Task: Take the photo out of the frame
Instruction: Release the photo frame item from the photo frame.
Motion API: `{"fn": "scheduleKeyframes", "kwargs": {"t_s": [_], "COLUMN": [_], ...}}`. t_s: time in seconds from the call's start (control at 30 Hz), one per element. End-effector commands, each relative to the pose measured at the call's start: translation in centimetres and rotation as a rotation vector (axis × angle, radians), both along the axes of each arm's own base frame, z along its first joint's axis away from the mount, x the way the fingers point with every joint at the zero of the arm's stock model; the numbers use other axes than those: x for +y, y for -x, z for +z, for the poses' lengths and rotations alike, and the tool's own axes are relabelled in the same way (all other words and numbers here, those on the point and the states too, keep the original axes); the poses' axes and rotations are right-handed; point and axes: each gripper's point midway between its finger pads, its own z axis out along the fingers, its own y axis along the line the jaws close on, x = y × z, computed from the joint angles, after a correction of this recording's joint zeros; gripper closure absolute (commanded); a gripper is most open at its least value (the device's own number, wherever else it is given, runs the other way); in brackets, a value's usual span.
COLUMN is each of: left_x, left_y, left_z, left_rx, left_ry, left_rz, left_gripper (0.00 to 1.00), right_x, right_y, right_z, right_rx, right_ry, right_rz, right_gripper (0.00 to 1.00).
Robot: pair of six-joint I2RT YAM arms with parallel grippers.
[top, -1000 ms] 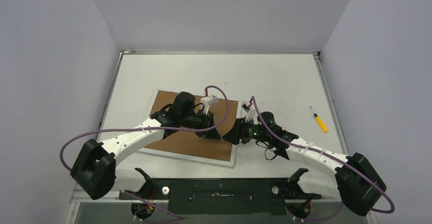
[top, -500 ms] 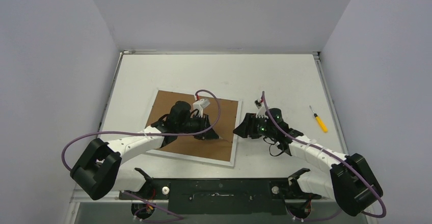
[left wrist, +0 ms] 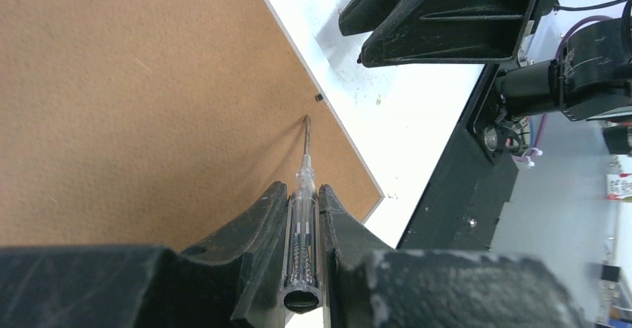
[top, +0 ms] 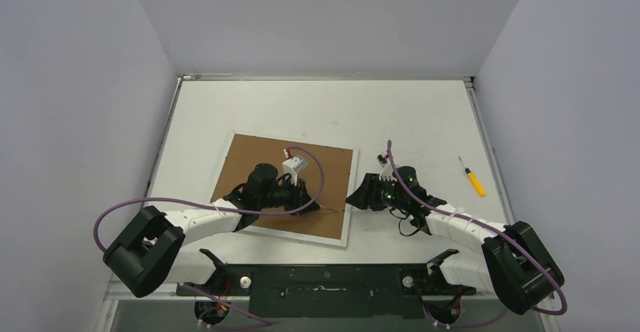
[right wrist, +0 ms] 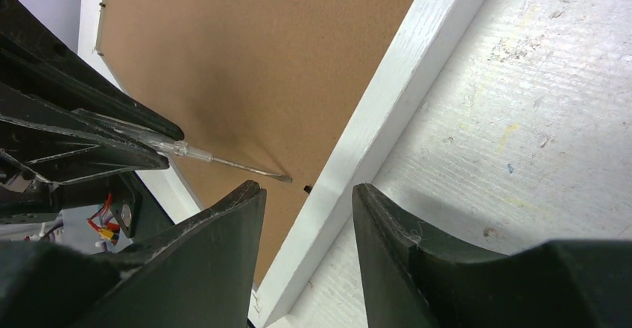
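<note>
The frame (top: 332,170) is laid back-up, long axis roughly left-right. At its right border a clear screwdriver (left wrist: 302,231) is clamped by the left gripper (left wrist: 304,194); the right gripper (right wrist: 307,194) is held open. A yellow screwdriver (top: 474,177) is seen farther right.

The frame (top: 332,173) lies flat and face down, left of centre in the top view. Its brown back faces up, its narrow white border is slightly turned.

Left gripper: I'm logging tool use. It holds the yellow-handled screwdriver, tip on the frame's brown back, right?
Not quite: the left gripper holds a clear-handled screwdriver, tip on the frame's brown back, as the left wrist view shows. The yellow-handled screwdriver lies loose on the table.
</note>
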Motion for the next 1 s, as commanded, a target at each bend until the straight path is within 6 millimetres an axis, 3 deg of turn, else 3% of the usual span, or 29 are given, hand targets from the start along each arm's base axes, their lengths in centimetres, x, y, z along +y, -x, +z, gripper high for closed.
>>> {"fn": "scheduleKeyframes", "kwargs": {"t_s": [0.0,0.4,0.97], "left_x": [-0.8,-1.8,-0.6], "left_y": [-1.4,0.9,-0.5], "left_z": [1.4,0.4,-0.1], "left_rx": [-0.183,-0.187,-0.21], "left_ry": [0.027,0.029,-0.024], "left_rz": [-0.052,-0.289,-0.277], "left_gripper": [1.0,1.0,1.0], "right_x": [0.4,0.4,0.5], "right_y": [-0.5,0.0,0.4], "right_z": [0.6,-0.6,-1.4], "right_rx": [-0.046,-0.02,-0.003], "right_ry": [-0.028,-0.008,0.001], "right_rz": [0.015,0.048,0.072], "right_gripper": [0.54,0.57,0.59]}}
